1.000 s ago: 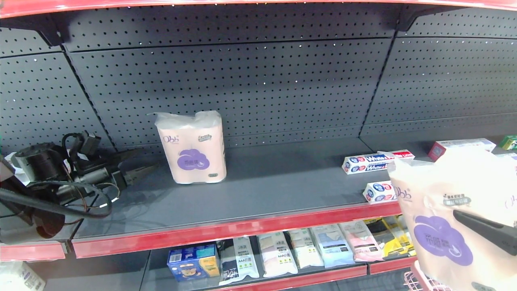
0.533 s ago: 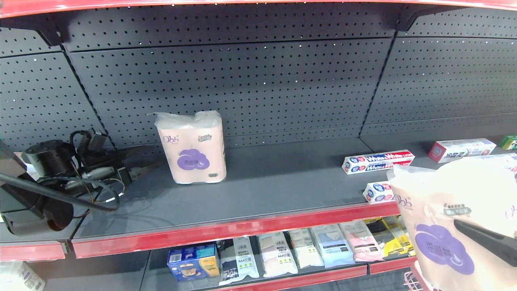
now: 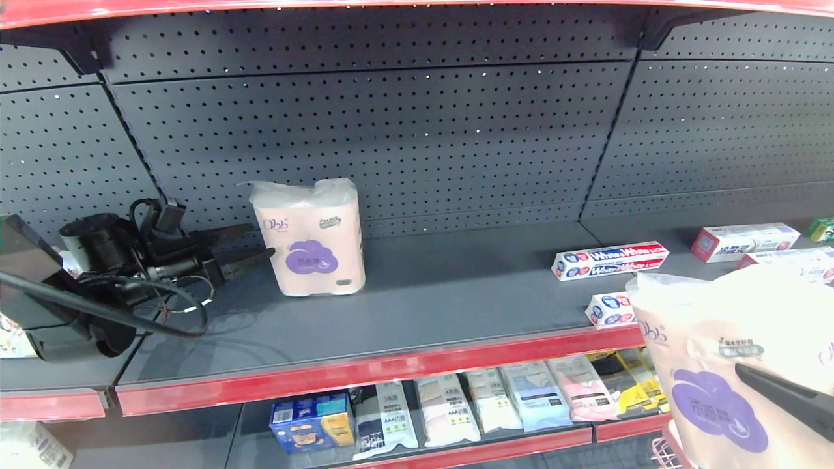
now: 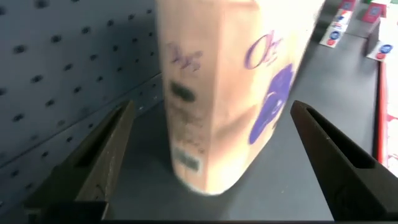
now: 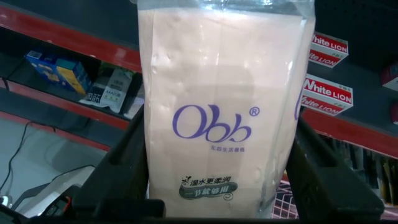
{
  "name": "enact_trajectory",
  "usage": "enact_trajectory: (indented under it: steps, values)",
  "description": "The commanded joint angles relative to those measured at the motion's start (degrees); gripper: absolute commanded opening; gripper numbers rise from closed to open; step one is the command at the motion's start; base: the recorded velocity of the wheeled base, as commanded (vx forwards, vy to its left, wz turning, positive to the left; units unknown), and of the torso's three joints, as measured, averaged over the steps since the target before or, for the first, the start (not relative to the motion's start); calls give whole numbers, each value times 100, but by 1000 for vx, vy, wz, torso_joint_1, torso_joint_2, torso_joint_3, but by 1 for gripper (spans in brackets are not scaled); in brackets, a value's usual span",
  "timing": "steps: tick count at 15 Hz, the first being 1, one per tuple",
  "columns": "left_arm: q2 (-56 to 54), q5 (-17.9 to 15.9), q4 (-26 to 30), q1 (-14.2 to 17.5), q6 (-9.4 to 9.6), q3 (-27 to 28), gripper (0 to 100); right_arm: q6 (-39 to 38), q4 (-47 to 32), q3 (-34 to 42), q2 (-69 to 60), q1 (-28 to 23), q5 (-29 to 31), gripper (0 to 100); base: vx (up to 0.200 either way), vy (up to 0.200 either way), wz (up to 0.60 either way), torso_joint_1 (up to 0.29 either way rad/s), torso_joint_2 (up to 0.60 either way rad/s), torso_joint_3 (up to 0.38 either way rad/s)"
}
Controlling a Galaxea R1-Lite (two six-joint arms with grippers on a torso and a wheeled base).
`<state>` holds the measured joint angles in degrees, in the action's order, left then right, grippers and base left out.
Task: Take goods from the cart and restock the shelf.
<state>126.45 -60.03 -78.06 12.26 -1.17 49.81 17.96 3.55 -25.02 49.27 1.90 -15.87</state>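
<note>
Pale-pink tissue pack, purple cloud print | clamped in right gripper

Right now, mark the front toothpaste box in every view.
head view: front toothpaste box at the shelf's red lip, beside the held pack.
left wrist view: box beyond the standing pack, near the lip.
right wrist view: box behind the held pack, nearest the lip.
Shared landmark: the red lip.

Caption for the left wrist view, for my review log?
Open left gripper lined up on an upright pack of paper rolls on the grey shelf.
</note>
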Motion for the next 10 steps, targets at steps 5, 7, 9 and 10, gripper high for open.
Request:
enact_trajectory:
  steps: [5,7,9,10]
  values:
    - [169,-27,1,-75,-182,398,100,6,-47,49,-111,3,32,0,0,0,0,0,0,0]
    - [196,-27,1,-84,-199,415,100,6,-47,49,-111,3,32,0,0,0,0,0,0,0]
    - [292,-18,1,-84,-199,591,100,15,-47,49,-129,12,58,0,0,0,0,0,0,0]
    - [363,-27,10,-75,-199,723,100,59,-47,49,-137,12,58,0,0,0,0,0,0,0]
